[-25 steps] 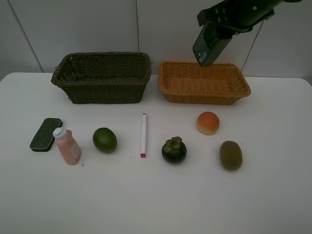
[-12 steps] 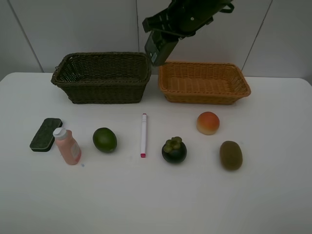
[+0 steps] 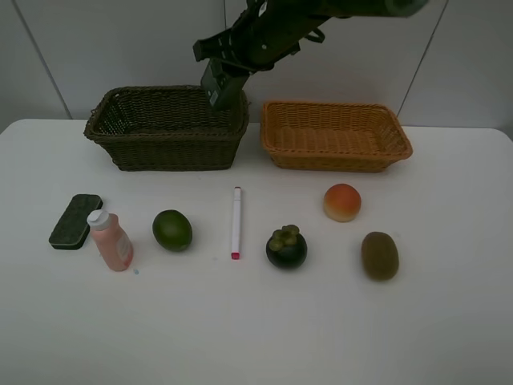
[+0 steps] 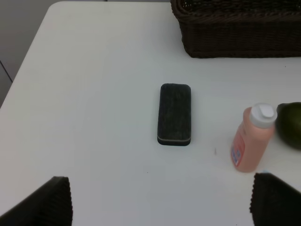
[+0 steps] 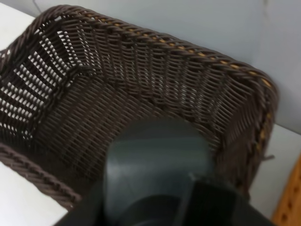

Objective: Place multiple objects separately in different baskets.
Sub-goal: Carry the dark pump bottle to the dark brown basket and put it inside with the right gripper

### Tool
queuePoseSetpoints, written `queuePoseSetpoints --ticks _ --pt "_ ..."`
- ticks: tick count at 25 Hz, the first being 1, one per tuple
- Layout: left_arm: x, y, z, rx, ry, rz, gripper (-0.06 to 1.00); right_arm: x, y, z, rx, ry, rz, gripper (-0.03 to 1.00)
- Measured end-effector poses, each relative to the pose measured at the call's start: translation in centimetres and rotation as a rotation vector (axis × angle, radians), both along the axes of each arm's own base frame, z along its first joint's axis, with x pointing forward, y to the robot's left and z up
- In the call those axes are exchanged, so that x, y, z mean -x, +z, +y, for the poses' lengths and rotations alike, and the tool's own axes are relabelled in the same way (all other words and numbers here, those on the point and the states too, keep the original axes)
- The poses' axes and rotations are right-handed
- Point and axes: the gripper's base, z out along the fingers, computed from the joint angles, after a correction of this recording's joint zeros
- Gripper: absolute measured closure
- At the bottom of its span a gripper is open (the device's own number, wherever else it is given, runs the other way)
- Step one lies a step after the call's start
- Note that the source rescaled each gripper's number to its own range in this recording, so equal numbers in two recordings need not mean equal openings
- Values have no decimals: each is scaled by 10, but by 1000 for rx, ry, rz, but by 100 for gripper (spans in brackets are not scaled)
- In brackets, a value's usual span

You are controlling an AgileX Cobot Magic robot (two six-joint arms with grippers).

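Swung leftward off the light orange-tan wicker basket, the right gripper is held over the dark brown woven basket (far left), clamped on the dark green box-shaped block; release is judged next.

No legible text anywhere, small label on pink bottle too blurred to read

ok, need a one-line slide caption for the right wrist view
Right wrist view: held dark green block hangs over the open dark wicker basket, not yet released.
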Motion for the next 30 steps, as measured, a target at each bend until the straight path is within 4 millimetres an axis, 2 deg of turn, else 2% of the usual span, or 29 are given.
queuePoseSetpoints --ticks 4,6,12,16,22,30 --pt "0 0 0 0 0 0 -6 -9 -13 10 -35 21 22 62" --pt "0 0 0 0 0 0 -6 -15 -28 15 -37 30 20 62" --pt "0 0 0 0 0 0 -6 -22 -60 19 -14 27 47 62" --pt "0 0 0 0 0 0 -6 -24 -74 20 -4 24 63 62" --pt "0 0 0 0 0 0 -6 -26 -87 21 8 24 78 62" --pt "0 0 0 0 0 0 -6 -27 -86 21 3 21 55 62"
